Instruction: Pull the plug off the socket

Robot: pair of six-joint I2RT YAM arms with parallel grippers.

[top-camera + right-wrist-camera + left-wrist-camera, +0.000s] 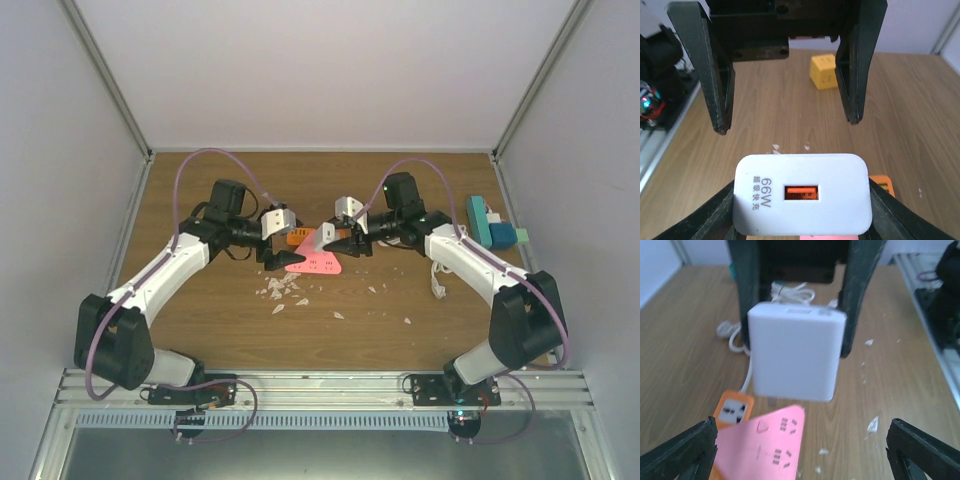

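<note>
White plug (802,192), pinched in the right gripper (802,200) jaws, is held well above the pink strip (772,447); left gripper (801,422) jaws spread. Next: close left jaws on plug.

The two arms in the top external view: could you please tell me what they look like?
Both the left arm and the right arm have white links between bulky black joints, with a purple cable looping along each. The left gripper and right gripper have whitish bodies and black tapering fingers. No markings are legible.
</note>
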